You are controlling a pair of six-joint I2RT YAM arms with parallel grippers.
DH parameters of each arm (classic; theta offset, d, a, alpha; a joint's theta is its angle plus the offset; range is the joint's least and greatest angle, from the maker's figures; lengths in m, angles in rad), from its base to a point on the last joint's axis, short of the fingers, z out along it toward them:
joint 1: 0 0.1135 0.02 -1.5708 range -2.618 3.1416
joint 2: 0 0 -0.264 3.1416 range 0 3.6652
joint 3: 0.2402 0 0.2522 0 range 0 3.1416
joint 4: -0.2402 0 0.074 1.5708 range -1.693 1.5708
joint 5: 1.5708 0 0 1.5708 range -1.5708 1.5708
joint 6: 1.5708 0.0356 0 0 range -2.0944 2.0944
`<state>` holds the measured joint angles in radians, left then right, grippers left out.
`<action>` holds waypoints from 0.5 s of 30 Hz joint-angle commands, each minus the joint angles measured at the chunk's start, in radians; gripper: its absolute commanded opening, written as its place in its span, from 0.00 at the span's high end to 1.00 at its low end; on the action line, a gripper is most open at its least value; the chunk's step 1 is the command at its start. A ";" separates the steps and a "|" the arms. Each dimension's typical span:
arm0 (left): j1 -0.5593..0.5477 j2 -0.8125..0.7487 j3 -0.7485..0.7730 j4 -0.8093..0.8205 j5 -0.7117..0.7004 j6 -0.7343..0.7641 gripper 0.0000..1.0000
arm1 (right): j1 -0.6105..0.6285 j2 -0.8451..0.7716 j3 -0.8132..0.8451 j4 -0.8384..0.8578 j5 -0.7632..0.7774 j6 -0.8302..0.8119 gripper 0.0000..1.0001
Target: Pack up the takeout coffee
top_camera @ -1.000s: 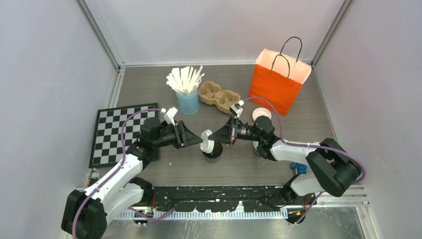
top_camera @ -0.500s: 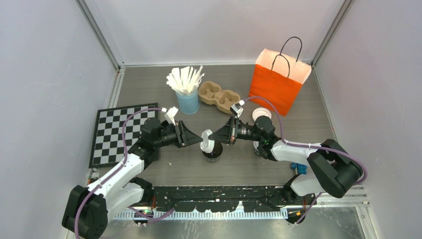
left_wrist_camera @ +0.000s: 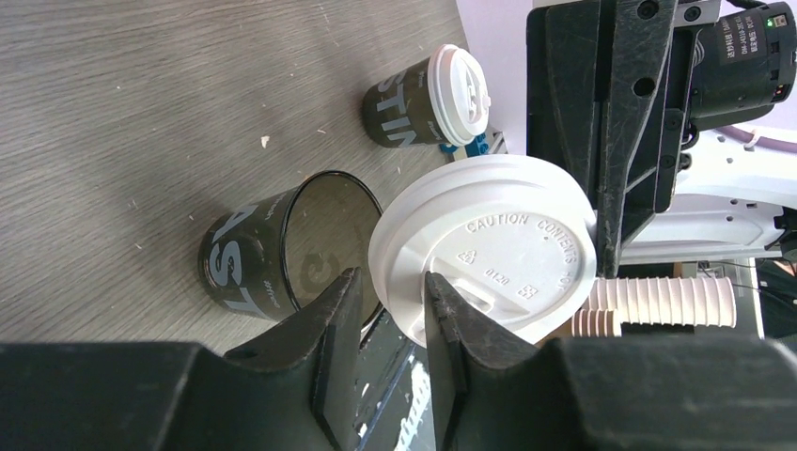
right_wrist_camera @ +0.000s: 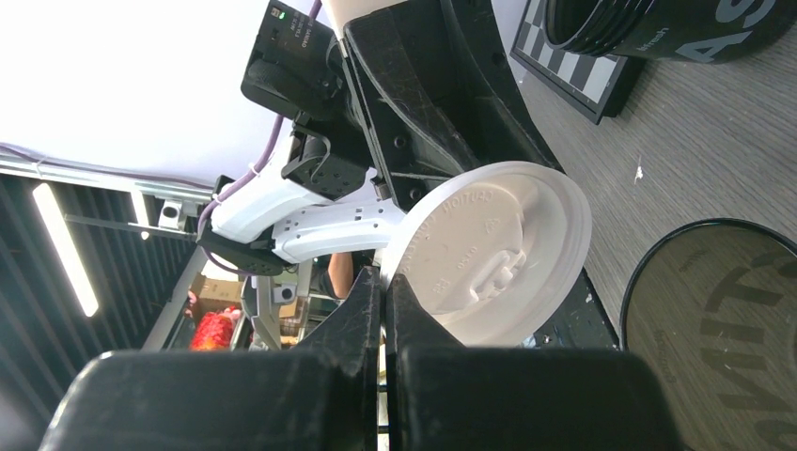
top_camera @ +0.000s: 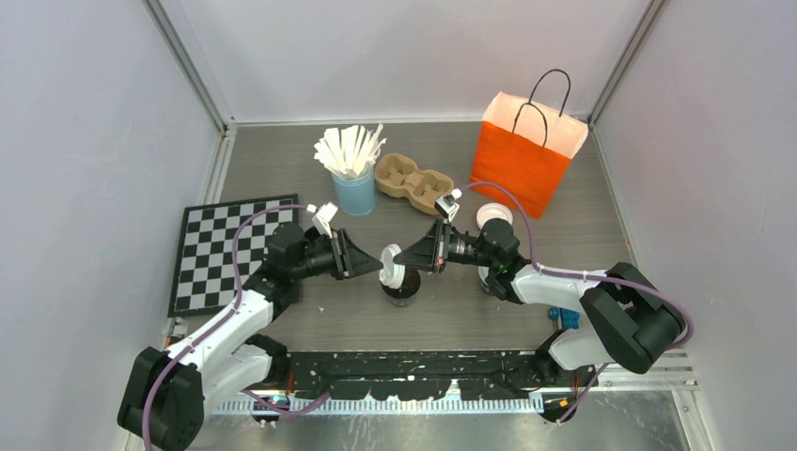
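Grey wood-grain tabletop, pale walls around. Two dark cups from above: open cup at centre, lidded cup at its 2 o'clock. One loose lid hangs tilted above the open cup, both arms reaching inward to it. Left wrist: left claw, jaws narrowly apart, is closing on the lid's rim. Right wrist: right claw, almost closed, pinches the opposite rim.

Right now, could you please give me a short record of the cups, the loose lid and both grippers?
lid: white, tilted in the air close to the open cup
right gripper: shut on the lid's rim
left gripper: fingers either side of the opposite rim, grip unclear
open cup: upright on table, unlidded
lidded cup: upright on table
orange bag: upright at the back right, both cups outside it
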<state>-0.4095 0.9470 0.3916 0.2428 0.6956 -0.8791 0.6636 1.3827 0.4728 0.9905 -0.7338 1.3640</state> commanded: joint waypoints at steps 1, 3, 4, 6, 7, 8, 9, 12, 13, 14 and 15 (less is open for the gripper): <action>-0.008 0.002 -0.002 0.072 0.021 0.013 0.71 | -0.004 -0.007 0.036 0.039 0.012 -0.017 1.00; -0.010 0.007 -0.002 0.082 0.025 0.012 0.74 | -0.003 -0.005 0.036 0.040 0.011 -0.017 1.00; -0.012 0.010 -0.003 0.088 0.027 0.010 0.75 | -0.003 -0.004 0.036 0.042 0.013 -0.018 1.00; -0.012 0.013 -0.004 0.099 0.030 0.003 0.78 | -0.003 0.000 0.035 0.046 0.011 -0.015 0.99; -0.014 0.013 -0.003 0.102 0.031 0.001 0.80 | -0.003 0.002 0.034 0.050 0.010 -0.014 0.99; -0.014 0.013 -0.002 0.102 0.031 0.002 0.81 | -0.004 0.005 0.033 0.053 0.010 -0.013 0.99; -0.014 0.014 -0.002 0.102 0.031 0.002 0.83 | -0.004 0.005 0.032 0.055 0.010 -0.011 0.98; -0.014 0.009 -0.002 0.099 0.030 0.002 0.88 | -0.003 0.011 0.030 0.056 0.009 -0.011 0.93; -0.014 0.008 -0.001 0.096 0.027 0.003 0.90 | -0.004 0.011 0.028 0.057 0.009 -0.012 0.92; -0.014 0.004 0.000 0.089 0.025 0.005 0.91 | -0.003 0.010 0.025 0.057 0.008 -0.012 0.89; -0.014 0.003 0.001 0.081 0.021 0.009 0.92 | -0.003 0.010 0.022 0.057 0.010 -0.012 0.86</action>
<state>-0.4187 0.9611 0.3889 0.2802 0.7036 -0.8829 0.6636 1.3880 0.4728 0.9958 -0.7345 1.3643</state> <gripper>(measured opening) 0.145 0.103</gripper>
